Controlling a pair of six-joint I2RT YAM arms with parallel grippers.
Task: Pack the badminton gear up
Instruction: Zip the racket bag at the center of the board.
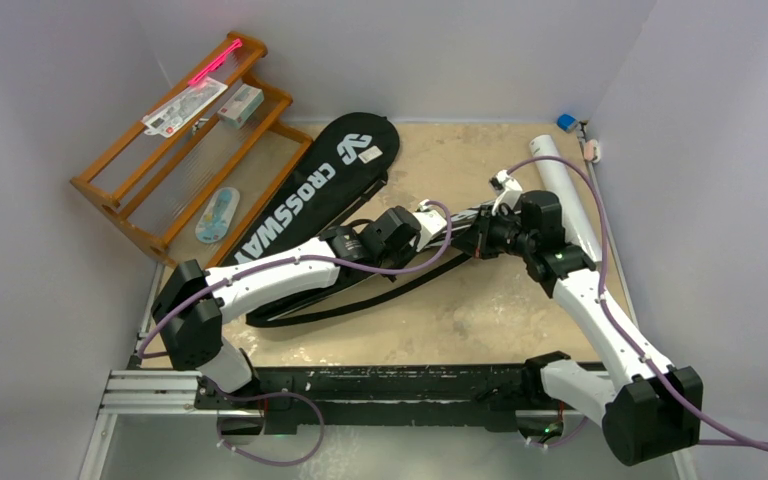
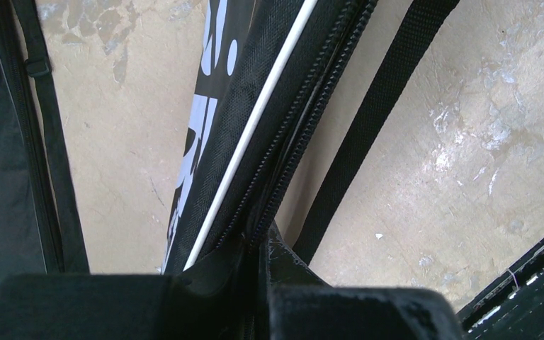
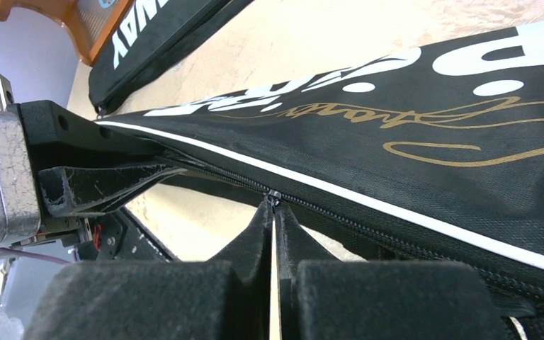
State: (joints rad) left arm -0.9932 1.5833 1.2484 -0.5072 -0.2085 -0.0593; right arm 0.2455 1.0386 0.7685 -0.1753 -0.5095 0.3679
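A black cover lettered "CROSSWAY" (image 1: 320, 190) lies at the back left. A second black cover with white and gold lettering (image 3: 432, 120) lies across the middle under both arms, and also shows in the left wrist view (image 2: 234, 113). My left gripper (image 2: 258, 237) is shut on this cover's zippered edge. My right gripper (image 3: 274, 205) is shut on its zipper pull (image 3: 274, 195), close beside the left gripper's fingers (image 3: 106, 188). In the top view the left gripper (image 1: 447, 226) and the right gripper (image 1: 472, 240) almost meet. A long white tube (image 1: 565, 190) lies at the right. No rackets or shuttlecocks show.
An orange-brown wooden rack (image 1: 175, 140) with small packets and a pink stick stands at the back left. A black strap (image 2: 375, 120) trails from the cover over the tan table. A small blue object (image 1: 567, 122) sits in the back right corner. White walls close in on three sides.
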